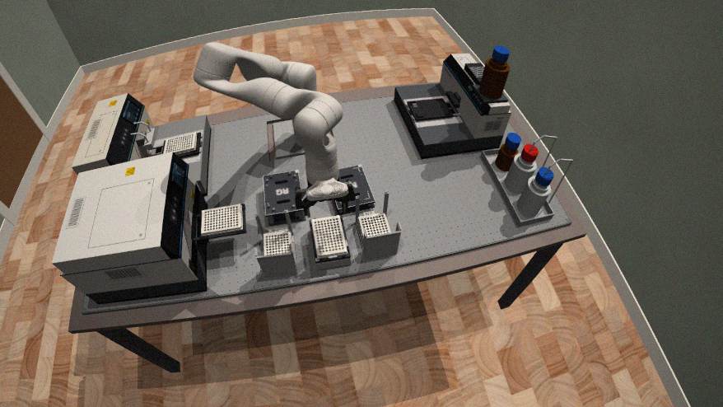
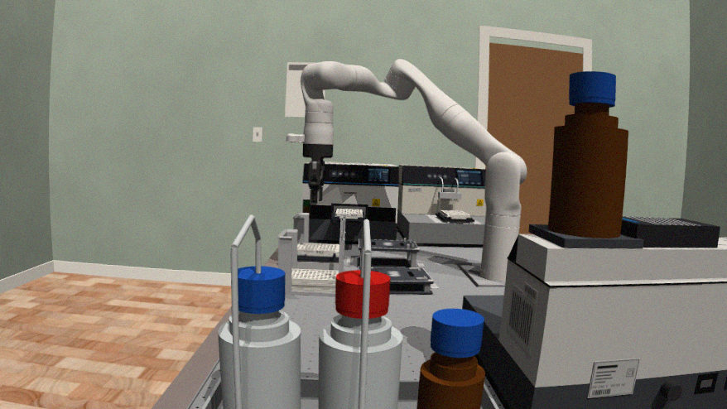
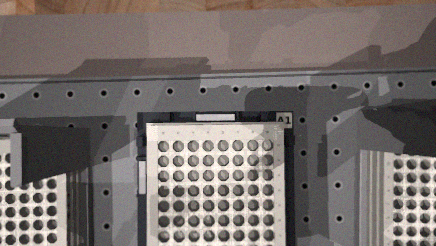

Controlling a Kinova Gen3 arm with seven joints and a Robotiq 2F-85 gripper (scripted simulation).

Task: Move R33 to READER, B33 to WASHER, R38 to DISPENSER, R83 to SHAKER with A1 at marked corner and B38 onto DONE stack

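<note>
My gripper point(image 2: 315, 195) is open and empty. It hangs well above the deck's front row, over the middle white well plate point(image 1: 329, 236) point(image 3: 215, 180). That plate lies flat in a dark nest, with an A1 mark point(image 3: 283, 119) at its front left corner. My fingers are out of the wrist view. A rack with a white plate stands on each side, the left one point(image 1: 277, 242) point(image 3: 30, 210) and the right one point(image 1: 374, 226) point(image 3: 411, 200). More white plates sit on the big left instrument's tray point(image 1: 222, 219) point(image 2: 349, 210) and on the back-left instrument point(image 1: 180, 144) point(image 2: 454, 214). I cannot read any plate labels.
The RG nest point(image 1: 282, 198) and a second dark nest point(image 1: 360, 188) lie just behind the front row, under my arm. An instrument with a dark tray point(image 1: 429, 109) stands at the back right, and a bottle holder point(image 1: 523, 174) at the right edge.
</note>
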